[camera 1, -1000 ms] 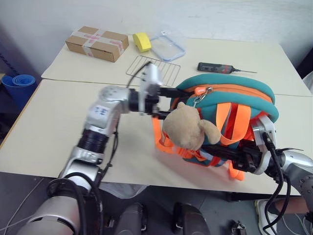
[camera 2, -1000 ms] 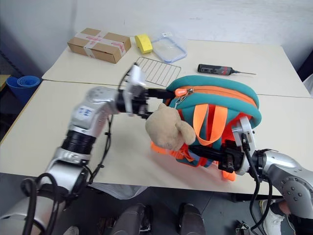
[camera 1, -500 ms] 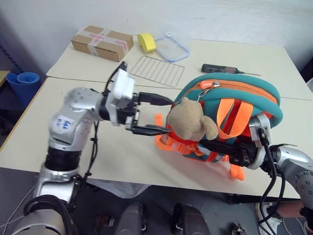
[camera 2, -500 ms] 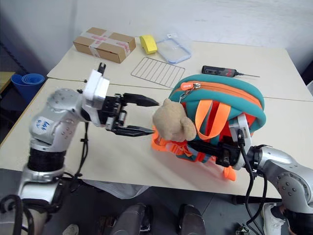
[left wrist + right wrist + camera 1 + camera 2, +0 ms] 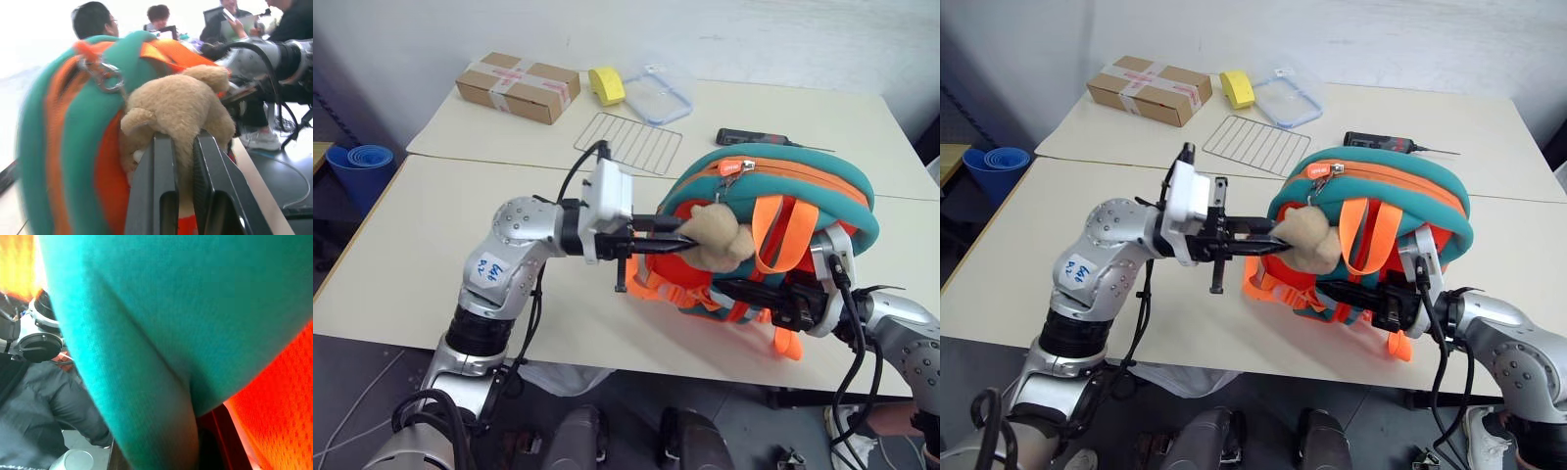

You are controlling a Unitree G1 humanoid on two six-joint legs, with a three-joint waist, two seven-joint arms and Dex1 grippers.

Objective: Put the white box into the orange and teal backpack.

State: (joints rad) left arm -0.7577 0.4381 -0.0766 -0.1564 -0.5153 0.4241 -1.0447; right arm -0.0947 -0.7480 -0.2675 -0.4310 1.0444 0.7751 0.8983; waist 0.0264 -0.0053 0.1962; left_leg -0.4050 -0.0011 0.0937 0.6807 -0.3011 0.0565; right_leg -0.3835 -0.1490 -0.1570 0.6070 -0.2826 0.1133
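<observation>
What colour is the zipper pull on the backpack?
Orange zipper pull on the backpack; clearest in the right eye view.

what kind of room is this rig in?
Probably a lab or shared office: plain work tables pushed together and strewn with odd test props like a wire rack and a taped cardboard box, with seated people nearby.

backpack [image 5: 1400,196]: orange and teal, standing on the near table, zip closed | left gripper [image 5: 1278,245]: fingers pinched on the teddy bear [image 5: 1310,238] hanging at the backpack front | right gripper [image 5: 1337,291]: pressed against the lower straps | far table [image 5: 1469,117]: cardboard box [image 5: 1149,89], yellow object [image 5: 1237,87], clear container [image 5: 1285,96], wire rack [image 5: 1255,145], black tool [image 5: 1383,143]
</observation>
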